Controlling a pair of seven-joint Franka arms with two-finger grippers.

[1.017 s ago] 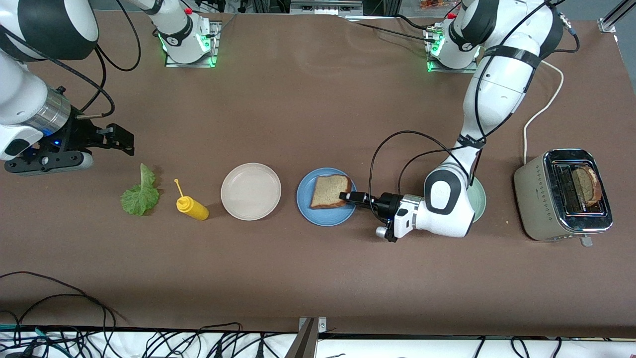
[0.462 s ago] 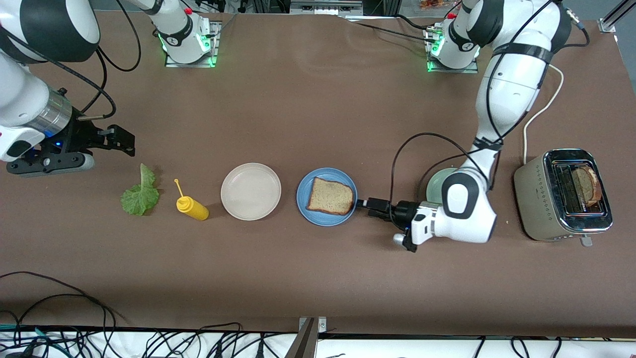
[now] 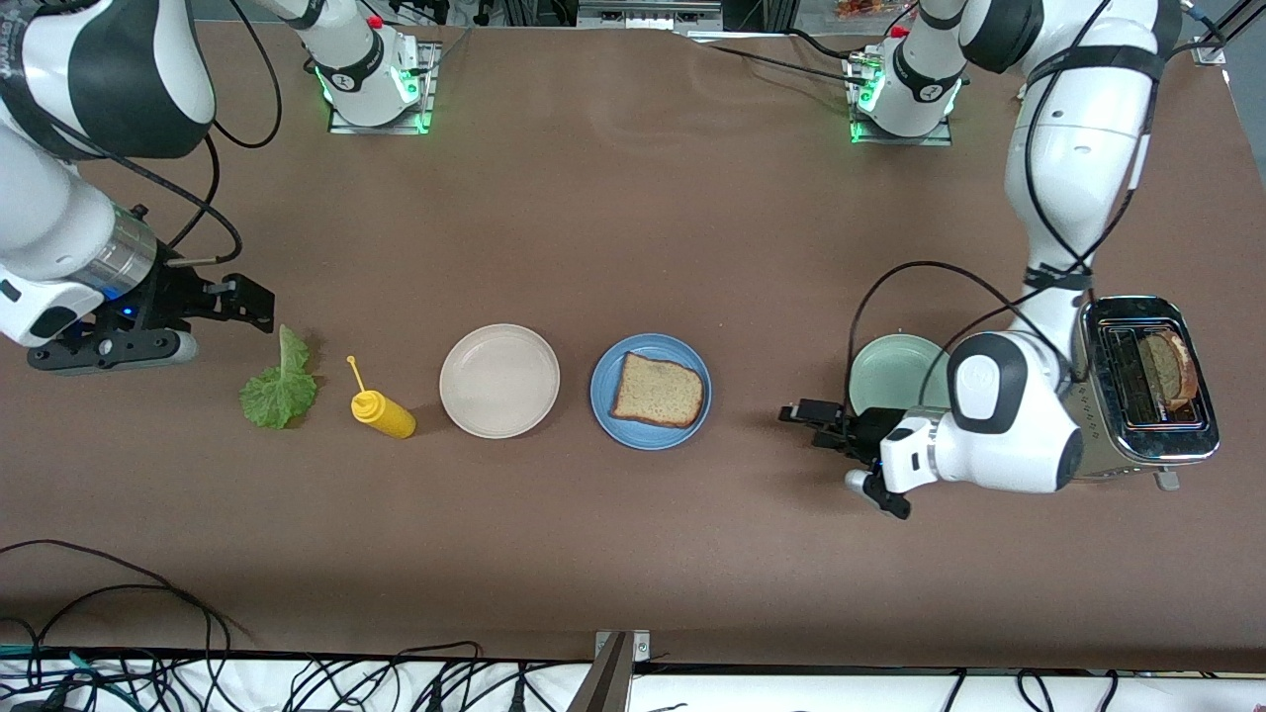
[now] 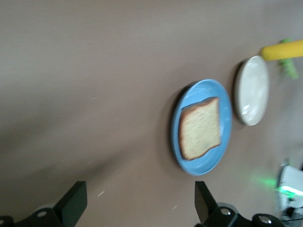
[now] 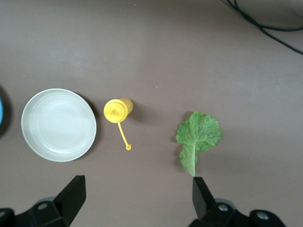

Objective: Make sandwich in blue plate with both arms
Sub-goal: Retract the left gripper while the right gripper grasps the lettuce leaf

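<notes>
The right end effector, spread wide and empty, is hovering just beside the lettuce leaf, nearest to it.

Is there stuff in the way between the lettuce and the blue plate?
Yes. The yellow bottle and the beige plate stand in a row between the lettuce and the blue plate, so carrying it over them looks safest.
</notes>
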